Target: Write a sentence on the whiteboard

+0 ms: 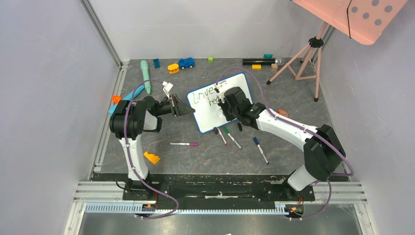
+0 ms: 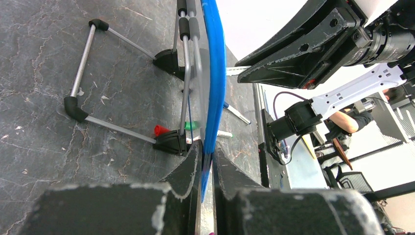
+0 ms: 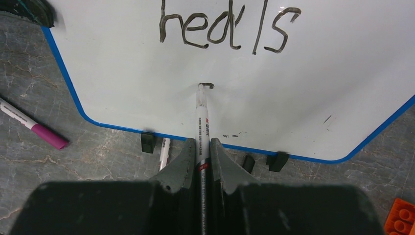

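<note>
Whiteboard (image 1: 208, 117) stood mid-table on the grey tabletop (image 1: 195, 161), propped on its small black feet and leaning back, the blue frame's left edge towards the left arm.

Left gripper (image 2: 208, 156) – fingers pressed together on the board's blue rim, one finger on each face, the wire stand visible behind the board.

Right gripper (image 3: 201, 147) – fingers clamped on a marker (image 3: 201, 117), barrel running straight out between them. The tip touched the white surface below the second line, a short dark hook of ink at the nib.

Sentence (image 3: 225, 29): "heals" read plainly in the right wrist view; the top view showed "Love" above it, partly hidden by the right arm.

Loose on the table near the board's lower edge: a pink-capped marker (image 1: 185, 144), a blue-capped marker (image 1: 261, 150), and two more just beside the feet. An orange brick (image 3: 401, 220) lay at the right.
</note>
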`<act>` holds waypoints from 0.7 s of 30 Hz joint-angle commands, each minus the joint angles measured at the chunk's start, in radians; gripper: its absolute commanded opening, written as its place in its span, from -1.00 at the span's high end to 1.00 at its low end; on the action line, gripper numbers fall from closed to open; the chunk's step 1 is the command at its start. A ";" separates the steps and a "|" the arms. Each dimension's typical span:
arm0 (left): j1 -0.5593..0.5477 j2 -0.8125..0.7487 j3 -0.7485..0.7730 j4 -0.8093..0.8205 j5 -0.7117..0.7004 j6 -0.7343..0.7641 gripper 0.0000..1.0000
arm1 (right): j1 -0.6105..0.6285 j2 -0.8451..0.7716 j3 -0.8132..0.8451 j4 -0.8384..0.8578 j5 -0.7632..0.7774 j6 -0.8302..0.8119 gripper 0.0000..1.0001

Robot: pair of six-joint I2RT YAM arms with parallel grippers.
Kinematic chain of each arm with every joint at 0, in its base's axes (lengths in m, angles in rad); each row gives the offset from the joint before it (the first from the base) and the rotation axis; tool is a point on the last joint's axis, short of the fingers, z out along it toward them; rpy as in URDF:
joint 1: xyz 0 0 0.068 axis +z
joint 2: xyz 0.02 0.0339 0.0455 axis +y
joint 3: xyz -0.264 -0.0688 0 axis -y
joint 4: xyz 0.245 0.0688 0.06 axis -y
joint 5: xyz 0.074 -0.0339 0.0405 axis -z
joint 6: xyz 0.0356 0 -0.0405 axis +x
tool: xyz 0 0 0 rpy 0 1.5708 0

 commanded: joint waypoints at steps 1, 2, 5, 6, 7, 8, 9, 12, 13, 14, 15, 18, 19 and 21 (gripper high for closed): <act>-0.007 -0.007 -0.008 0.045 0.075 0.005 0.96 | 0.001 0.011 0.007 0.035 -0.032 -0.019 1.00; -0.006 -0.007 -0.008 0.045 0.076 0.005 0.96 | 0.002 0.010 0.004 0.030 -0.032 -0.020 1.00; -0.006 -0.008 -0.007 0.045 0.076 0.005 0.96 | 0.000 -0.001 -0.012 0.020 -0.030 -0.021 1.00; -0.006 -0.007 -0.007 0.045 0.076 0.005 0.96 | 0.001 -0.006 -0.019 0.020 -0.026 -0.021 1.00; -0.006 -0.008 -0.007 0.045 0.075 0.005 0.96 | 0.001 -0.009 -0.025 0.018 -0.023 -0.021 1.00; -0.007 -0.007 -0.007 0.045 0.076 0.005 0.96 | 0.001 -0.012 -0.031 0.016 -0.018 -0.021 1.00; -0.006 -0.007 -0.007 0.045 0.076 0.006 0.96 | 0.001 -0.013 -0.034 0.015 -0.017 -0.021 1.00; -0.007 -0.007 -0.008 0.045 0.076 0.005 0.96 | 0.001 -0.015 -0.036 0.009 -0.006 -0.021 1.00; -0.006 -0.007 -0.006 0.045 0.077 0.005 0.96 | 0.001 -0.014 -0.036 0.007 -0.002 -0.020 1.00; -0.007 -0.007 -0.008 0.045 0.076 0.006 0.96 | 0.001 -0.013 -0.034 0.004 0.001 -0.020 1.00; -0.006 -0.008 -0.008 0.045 0.077 0.005 0.96 | 0.001 -0.012 -0.033 0.003 0.005 -0.019 1.00; -0.007 -0.008 -0.008 0.045 0.077 0.006 0.96 | 0.001 -0.007 -0.029 -0.004 0.036 -0.014 1.00; -0.006 -0.007 -0.007 0.045 0.077 0.005 0.96 | 0.001 -0.005 -0.025 -0.005 0.044 -0.012 1.00; -0.006 -0.006 -0.006 0.045 0.077 0.005 0.96 | 0.000 0.001 -0.015 -0.009 0.056 -0.011 1.00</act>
